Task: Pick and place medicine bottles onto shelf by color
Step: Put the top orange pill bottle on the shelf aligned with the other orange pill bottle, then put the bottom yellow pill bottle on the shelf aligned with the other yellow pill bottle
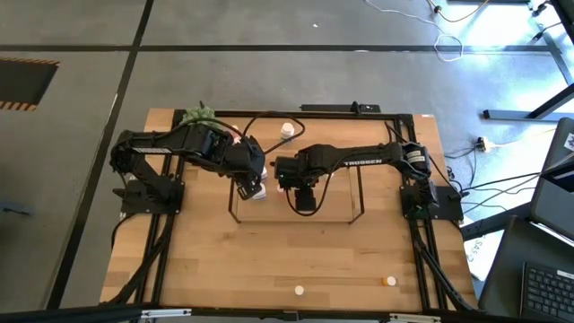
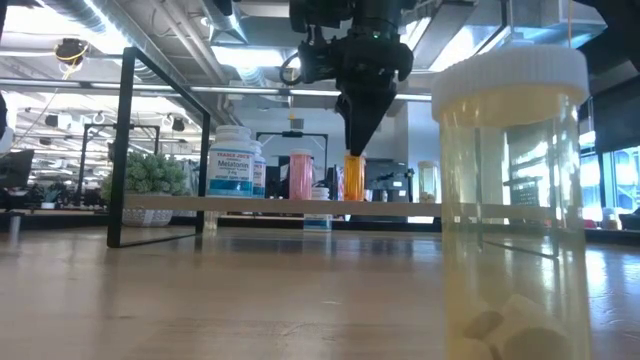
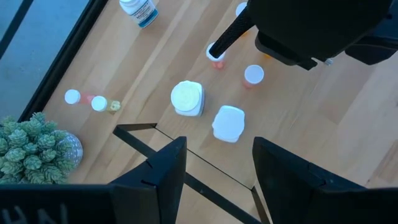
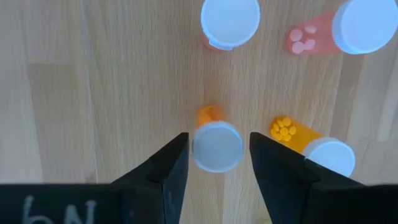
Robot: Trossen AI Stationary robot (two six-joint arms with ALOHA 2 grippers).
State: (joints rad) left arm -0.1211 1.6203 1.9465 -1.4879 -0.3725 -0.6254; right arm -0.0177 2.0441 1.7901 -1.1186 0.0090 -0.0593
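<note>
The shelf (image 1: 359,193), a black wire rack with a wood base, stands mid-table. On it in the low view stand a white labelled bottle (image 2: 230,160), a pink bottle (image 2: 300,175) and an orange bottle (image 2: 354,178). My right gripper (image 4: 217,155) points down over the shelf and is part open at the orange bottle (image 4: 208,114). My left gripper (image 3: 217,168) is open and empty above two white bottles (image 3: 188,98) at the shelf's left end. A second orange bottle (image 4: 305,140) and two pink ones (image 4: 230,22) stand close by. My right gripper has the orange bottle's white cap (image 4: 216,146) between its two open fingers, coming from above and pointing down. The bottle is upright below the fingers. Its bottom is at the level of the shelf board (image 2: 354,198); I cannot tell whether it rests on it.
A white bottle (image 1: 287,130) lies beyond the shelf, and a green plant (image 1: 197,117) stands at the far left. Two small bottles (image 1: 300,290) (image 1: 390,281) stand near the front edge; one (image 2: 510,200) fills the low view's right side. Two small bottles (image 3: 73,96) stand near the plant.
</note>
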